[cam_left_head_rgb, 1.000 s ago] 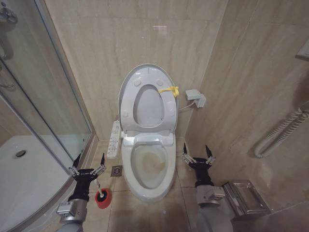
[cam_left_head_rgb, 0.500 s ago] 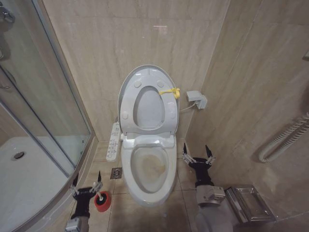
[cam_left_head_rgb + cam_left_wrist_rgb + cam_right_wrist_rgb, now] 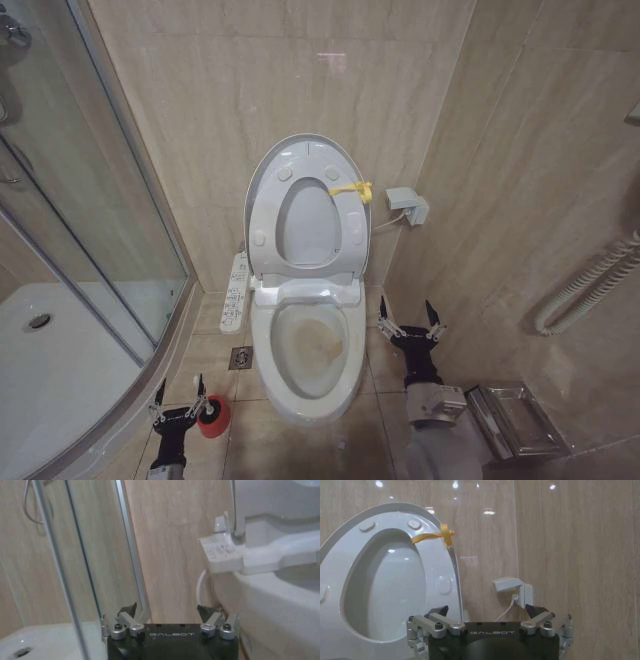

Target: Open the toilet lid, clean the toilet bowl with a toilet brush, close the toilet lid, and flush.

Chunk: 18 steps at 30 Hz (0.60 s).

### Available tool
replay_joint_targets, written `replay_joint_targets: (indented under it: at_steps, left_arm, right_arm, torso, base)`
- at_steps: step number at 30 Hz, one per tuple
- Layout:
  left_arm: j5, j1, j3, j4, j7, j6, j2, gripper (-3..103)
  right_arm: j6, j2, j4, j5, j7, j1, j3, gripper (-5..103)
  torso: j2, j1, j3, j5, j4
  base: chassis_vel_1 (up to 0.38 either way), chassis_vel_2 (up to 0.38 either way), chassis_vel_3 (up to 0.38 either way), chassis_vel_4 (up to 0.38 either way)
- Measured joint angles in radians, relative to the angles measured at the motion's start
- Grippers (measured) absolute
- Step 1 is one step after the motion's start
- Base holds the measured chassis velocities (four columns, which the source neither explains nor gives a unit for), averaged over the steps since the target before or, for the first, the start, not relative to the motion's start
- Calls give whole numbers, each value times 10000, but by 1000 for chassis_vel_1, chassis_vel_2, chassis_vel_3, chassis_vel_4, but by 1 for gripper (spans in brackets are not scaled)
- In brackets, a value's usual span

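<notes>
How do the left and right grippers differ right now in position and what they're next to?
The left gripper sits low on the toilet's shower side, beside the toilet brush and its red holder; the right gripper hangs higher on the wall side, beside the toilet bowl. The left gripper points past the glass shower door; the right gripper faces the raised toilet lid. Both are open and hold nothing.
</notes>
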Motion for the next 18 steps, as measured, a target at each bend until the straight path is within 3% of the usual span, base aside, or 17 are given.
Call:
replay_joint_targets:
  at_steps: [10, 18]
  left_arm:
    - [-780, -1319, 232, 2244, 1515, -650, 135, 82]
    - [-1058, -1936, 310, 3240, 2048, -750, 263, 82]
  right_arm:
    - [0, 0, 0, 0, 0, 0, 0, 100]
    - [0, 0, 0, 0, 0, 0, 0, 100]
  torso:
    - [0, 2, 0, -1, -1]
    - [0, 2, 0, -1, 0]
  base:
    - [0, 0, 0, 0]
    - [0, 0, 0, 0]
